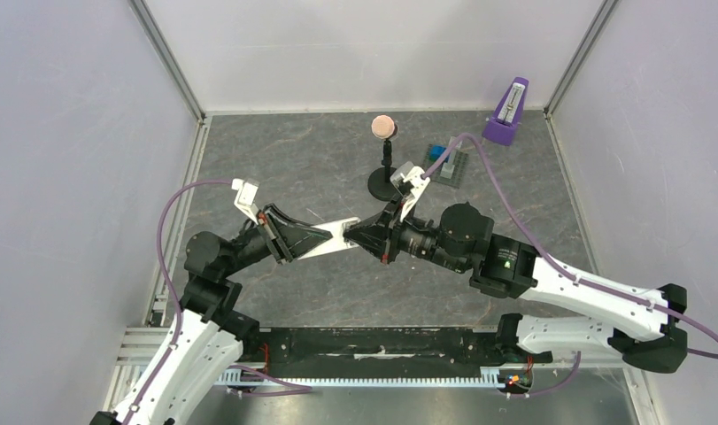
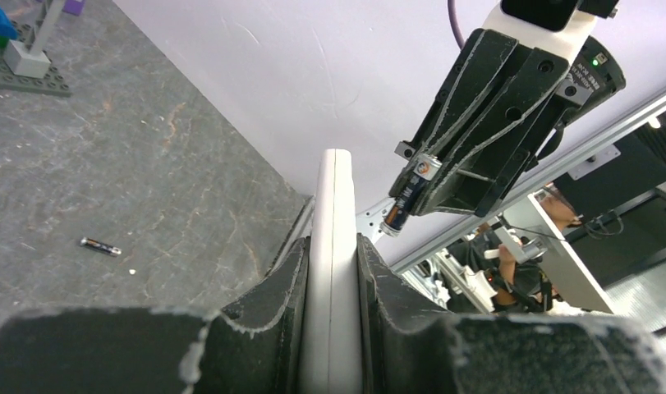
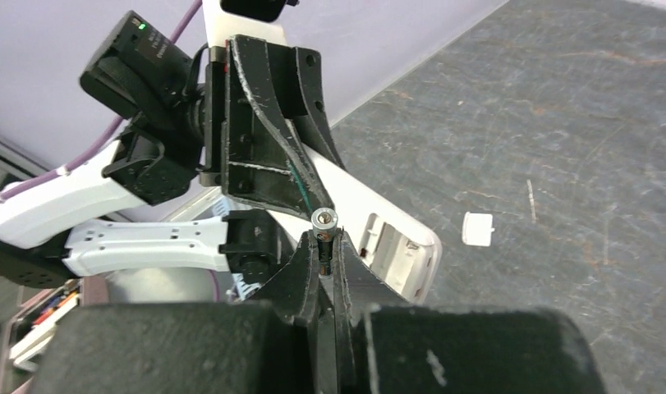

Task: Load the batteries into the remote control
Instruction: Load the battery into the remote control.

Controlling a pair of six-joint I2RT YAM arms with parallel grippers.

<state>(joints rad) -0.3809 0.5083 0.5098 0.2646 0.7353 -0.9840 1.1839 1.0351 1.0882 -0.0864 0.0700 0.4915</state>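
My left gripper is shut on the white remote control and holds it above the table. It grips the remote edge-on in the left wrist view. The remote's open battery bay faces my right gripper. My right gripper is shut on one battery, which stands end-up between the fingers next to the bay. That battery also shows in the left wrist view. The second battery lies on the table. The white bay cover lies on the table too.
A black stand with a pink ball stands behind the grippers. A grey plate with blue blocks lies at the back right. A purple metronome sits in the far right corner. White walls enclose the grey table.
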